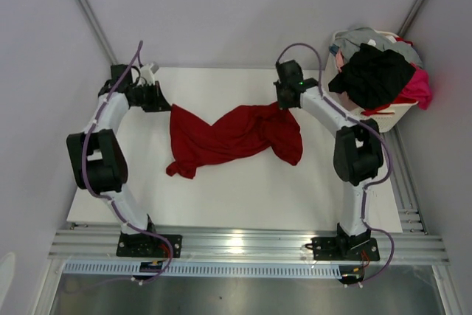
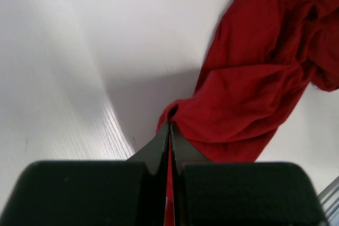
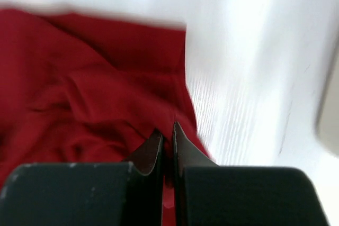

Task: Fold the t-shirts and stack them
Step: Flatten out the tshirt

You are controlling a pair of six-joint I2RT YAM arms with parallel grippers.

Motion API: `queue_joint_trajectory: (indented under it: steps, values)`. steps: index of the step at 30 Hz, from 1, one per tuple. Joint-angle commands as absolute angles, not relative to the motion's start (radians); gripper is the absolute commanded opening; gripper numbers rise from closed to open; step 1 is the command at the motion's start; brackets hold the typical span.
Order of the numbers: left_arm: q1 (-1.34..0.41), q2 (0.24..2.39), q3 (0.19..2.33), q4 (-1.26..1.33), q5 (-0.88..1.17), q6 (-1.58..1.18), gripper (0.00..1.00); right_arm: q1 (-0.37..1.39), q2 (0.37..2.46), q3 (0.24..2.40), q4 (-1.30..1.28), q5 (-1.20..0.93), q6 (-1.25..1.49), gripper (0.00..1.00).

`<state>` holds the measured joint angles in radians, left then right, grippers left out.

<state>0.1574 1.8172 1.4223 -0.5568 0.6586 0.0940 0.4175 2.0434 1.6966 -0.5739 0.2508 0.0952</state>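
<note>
The dark red t-shirt (image 1: 234, 136) lies twisted and crumpled across the far half of the white counter (image 1: 243, 189). The left end effector (image 1: 164, 102) is clamped on its left end, toward the far left corner. The right end effector (image 1: 284, 102) is clamped on its right end. Beside the far right corner, a white basket (image 1: 398, 112) holds a black t-shirt (image 1: 372, 75) over a pink garment (image 1: 420, 90) and a grey garment (image 1: 361, 36).
</note>
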Motion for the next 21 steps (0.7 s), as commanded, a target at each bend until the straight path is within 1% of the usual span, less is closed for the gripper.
queue_joint_trajectory:
  steps: [1, 4, 5, 6, 8, 9, 11, 14, 21]
  values:
    - [0.155, 1.655, 1.604, -0.563, 0.686, 0.095, 0.00, 0.341, 1.855, 1.851, -0.537, 0.093, 0.054, 0.00]
    - [0.155, 1.576, 1.722, -0.571, 0.690, 0.095, 0.00, 0.304, 1.802, 2.014, -0.520, 0.070, -0.029, 0.00]
    - [0.155, 1.554, 1.797, -0.568, 0.690, 0.094, 0.00, 0.296, 1.807, 2.069, -0.529, 0.064, -0.053, 0.00]
    - [0.155, 1.537, 1.819, -0.558, 0.678, 0.092, 0.00, 0.279, 1.815, 2.179, -0.537, 0.060, -0.078, 0.00]
    - [0.155, 1.491, 1.897, -0.552, 0.673, 0.094, 0.00, 0.255, 1.838, 2.288, -0.560, 0.032, -0.130, 0.00]
    - [0.156, 1.477, 1.913, -0.552, 0.661, 0.094, 0.00, 0.233, 1.857, 2.383, -0.564, 0.014, -0.139, 0.00]
    - [0.156, 1.442, 1.962, -0.560, 0.664, 0.100, 0.00, 0.216, 1.871, 2.463, -0.578, -0.027, -0.170, 0.00]
    - [0.161, 1.385, 1.967, -0.560, 0.623, 0.126, 0.01, 0.203, 1.824, 2.445, -0.500, -0.029, -0.237, 0.00]
    - [0.232, 1.309, 2.005, -0.584, 0.562, 0.121, 0.00, 0.184, 1.734, 2.401, -0.479, -0.014, -0.290, 0.00]
